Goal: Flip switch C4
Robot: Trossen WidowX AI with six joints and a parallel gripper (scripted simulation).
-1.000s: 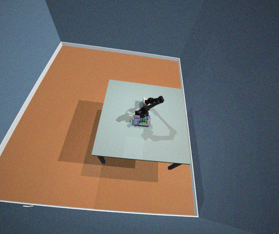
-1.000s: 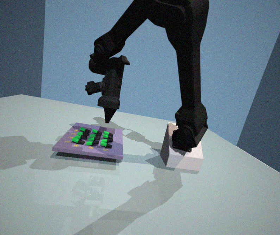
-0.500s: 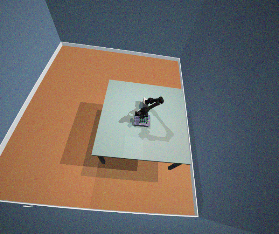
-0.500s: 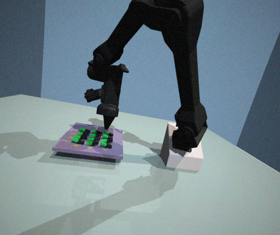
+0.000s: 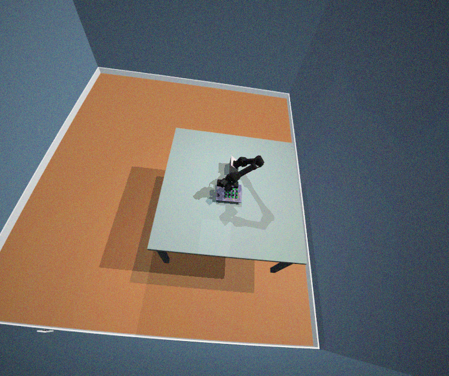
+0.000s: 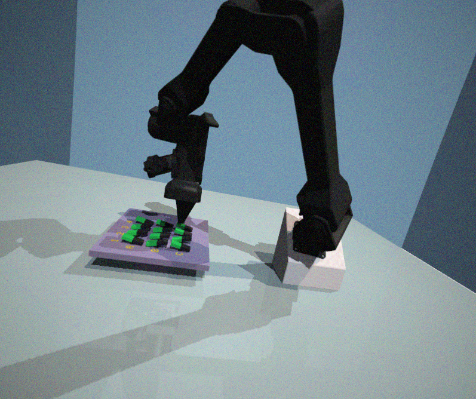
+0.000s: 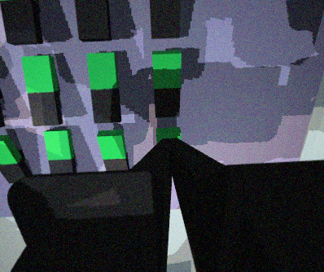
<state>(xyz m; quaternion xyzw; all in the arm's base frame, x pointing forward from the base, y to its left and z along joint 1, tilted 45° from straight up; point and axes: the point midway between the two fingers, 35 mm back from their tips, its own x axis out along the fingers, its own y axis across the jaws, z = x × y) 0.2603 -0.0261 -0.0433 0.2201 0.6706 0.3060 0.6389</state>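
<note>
The purple switch panel [image 5: 220, 198] [image 6: 100, 249] [image 7: 234, 99] bears rows of switches, each with a green end and a black end. My gripper [image 5: 227, 189] [image 6: 181, 222] [image 7: 169, 146] is shut, with nothing between its fingertips. It points down at the green end of switch C4 [image 6: 188, 229] [image 7: 168, 132], touching it or just above it. The fingers hide most of C4 in the wrist view, so its tilt cannot be told. Switch B4 [image 7: 167, 79] lies just beyond the tips, and switch C3 [image 7: 111, 145] is to their left in the wrist view.
Switch C2 [image 7: 59, 145] and switch C1 [image 7: 1, 151] continue the row to the left. The arm's pale base block [image 5: 232, 161] [image 6: 315, 276] stands to the right of the panel on the table [image 5: 192, 153] [image 6: 379, 326] in the exterior view. Arm shadows cross the panel and table.
</note>
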